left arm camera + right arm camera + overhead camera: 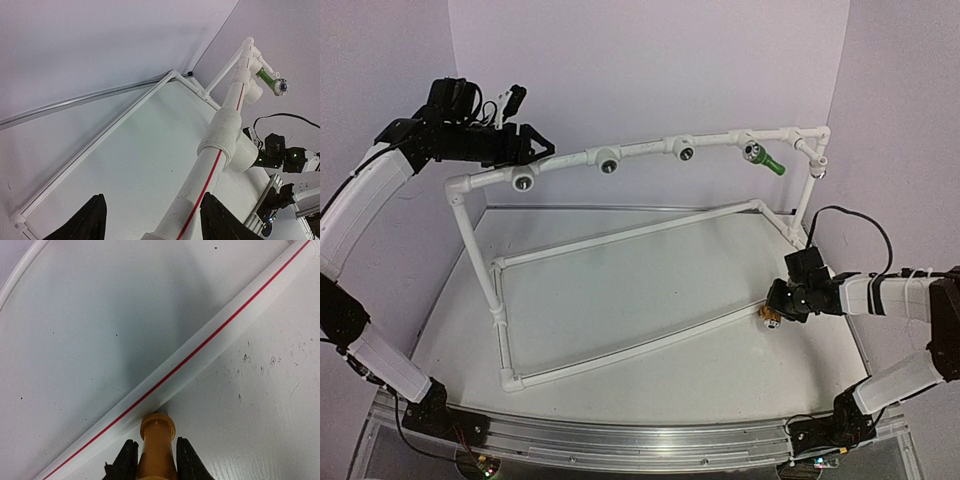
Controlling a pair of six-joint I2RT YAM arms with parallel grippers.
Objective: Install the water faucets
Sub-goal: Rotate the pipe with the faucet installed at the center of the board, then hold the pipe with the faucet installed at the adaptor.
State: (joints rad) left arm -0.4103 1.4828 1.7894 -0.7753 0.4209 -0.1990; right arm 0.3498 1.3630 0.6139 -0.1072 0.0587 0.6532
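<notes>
**One Faucet Up on the Pipe, One in the Claw**

The yellow faucet (157, 442) is low down at the right side of the top view, just above the white tabletop (620, 300). The right claw (156, 457) is clenched on it, with one black finger pressed on each side. Seen from the right wrist, the round end of the yellow faucet pokes out past the fingers. It sits right at the edge of a low pipe (200, 352) that has a thin red line along it. I cannot tell if they touch.

The green faucet (767, 160) is far from there, in the upper right of the top view. It is stuck in the top pipe (640, 150) of the white pipe frame (620, 236), and its green end points down and to the right.

To the left of it on that top pipe are three dark round sockets (608, 165) in a row.

The left claw (535, 148) is up in the upper left, by the left end of the top pipe. It is released, with its two fingers (92, 217) spread wide. From its wrist camera the top pipe shows between them. It holds nothing.
</notes>
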